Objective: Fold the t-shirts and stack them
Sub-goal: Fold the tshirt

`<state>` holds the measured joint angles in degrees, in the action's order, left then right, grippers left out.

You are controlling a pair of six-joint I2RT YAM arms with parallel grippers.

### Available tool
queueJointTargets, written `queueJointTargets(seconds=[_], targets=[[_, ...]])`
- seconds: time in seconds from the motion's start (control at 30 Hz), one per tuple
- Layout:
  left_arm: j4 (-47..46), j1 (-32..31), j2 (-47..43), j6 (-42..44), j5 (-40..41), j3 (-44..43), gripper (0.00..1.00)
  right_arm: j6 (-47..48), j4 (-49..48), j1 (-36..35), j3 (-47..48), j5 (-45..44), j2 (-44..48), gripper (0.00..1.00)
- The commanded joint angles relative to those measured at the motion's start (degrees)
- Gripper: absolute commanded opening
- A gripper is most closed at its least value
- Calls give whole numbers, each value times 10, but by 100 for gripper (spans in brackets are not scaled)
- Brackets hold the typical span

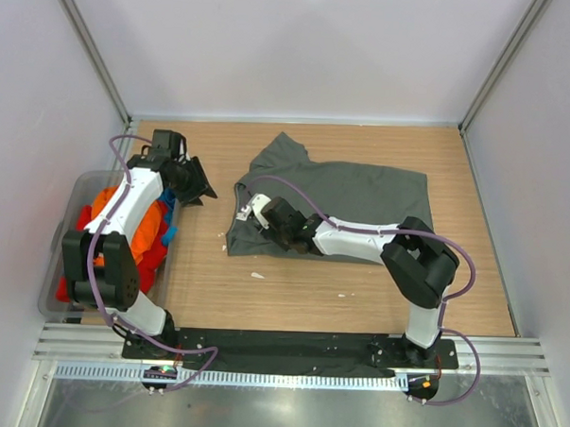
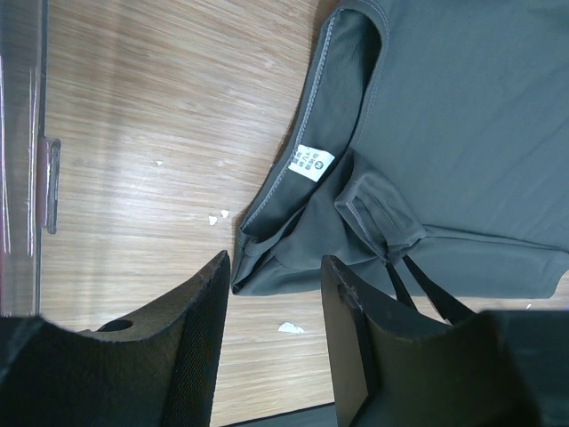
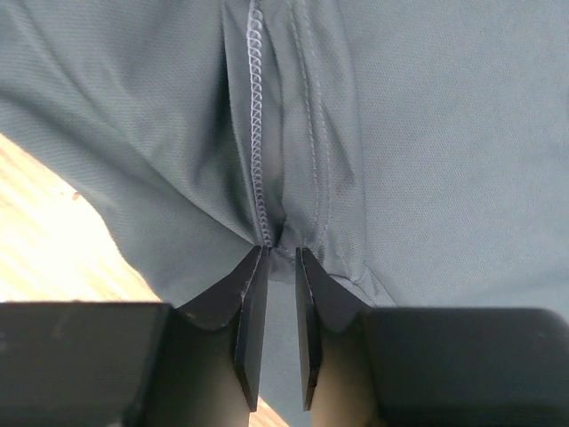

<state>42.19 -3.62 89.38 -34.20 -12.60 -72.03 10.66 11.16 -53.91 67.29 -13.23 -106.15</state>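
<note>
A dark grey-green t-shirt (image 1: pixel 352 193) lies spread and rumpled on the wooden table. Its collar with a white label (image 2: pixel 312 164) shows in the left wrist view. My right gripper (image 1: pixel 250 212) is at the shirt's left part. In the right wrist view it (image 3: pixel 281 253) is slightly open at a fold of the shirt (image 3: pixel 427 133) along a seam. My left gripper (image 1: pixel 203 186) hovers left of the shirt, open and empty (image 2: pixel 276 262). Orange (image 1: pixel 138 221), red (image 1: pixel 64 289) and blue (image 1: pixel 168 229) shirts lie bunched in the bin.
A translucent grey plastic bin (image 1: pixel 83 178) stands at the table's left edge, under my left arm; its wall shows in the left wrist view (image 2: pixel 27 178). Small white scraps (image 1: pixel 257 275) lie on the wood near the shirt. Walls enclose the table on three sides.
</note>
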Motion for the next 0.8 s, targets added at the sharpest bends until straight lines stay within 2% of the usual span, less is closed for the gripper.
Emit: queueJointTargets(seconds=[0.0, 0.4, 0.67, 0.77], targets=[[-16, 4, -15, 9, 4, 0, 47, 3, -11, -2, 24, -22, -5, 24], [-20, 4, -14, 13, 10, 4, 47, -1, 43, -9, 41, 0, 19, 38], [-20, 4, -11, 17, 8, 5, 47, 0, 45, -13, 43, -20, 1, 37], [-19, 3, -11, 17, 7, 5, 47, 2, 42, -12, 46, -24, -5, 33]])
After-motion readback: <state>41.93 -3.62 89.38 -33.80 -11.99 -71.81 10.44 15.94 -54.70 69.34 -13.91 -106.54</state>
